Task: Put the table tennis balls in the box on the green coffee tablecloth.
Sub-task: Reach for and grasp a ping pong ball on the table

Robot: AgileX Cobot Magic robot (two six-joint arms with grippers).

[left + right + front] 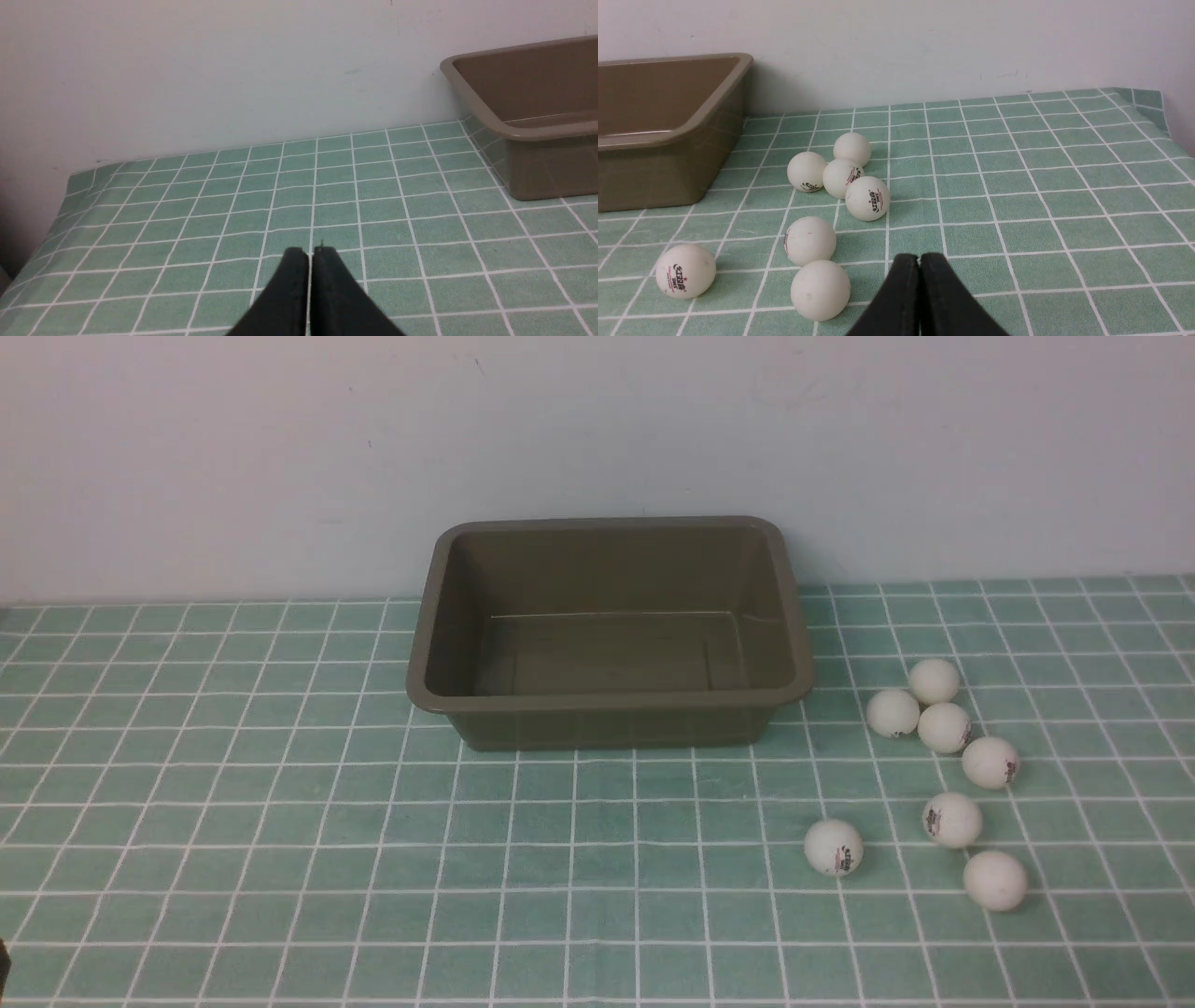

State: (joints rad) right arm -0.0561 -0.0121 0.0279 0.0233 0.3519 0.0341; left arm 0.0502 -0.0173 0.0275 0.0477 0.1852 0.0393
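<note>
Several white table tennis balls point(944, 727) lie loose on the green coffee tablecloth point(280, 821), to the right of the box point(607, 714). The olive-brown box stands empty against the back wall. In the right wrist view the balls point(867, 198) spread from beside the box point(654, 172) toward my right gripper point(919, 257), which is shut and empty; the nearest ball point(820, 290) lies just beside its black fingers. My left gripper point(310, 252) is shut and empty over bare cloth point(233, 210), well apart from the box point(546, 163). Neither gripper shows in the front view.
A pale wall point(597, 429) rises directly behind the box. The cloth's edge point(70, 186) drops off at the far left, and its right corner point(1153, 107) folds down by the wall.
</note>
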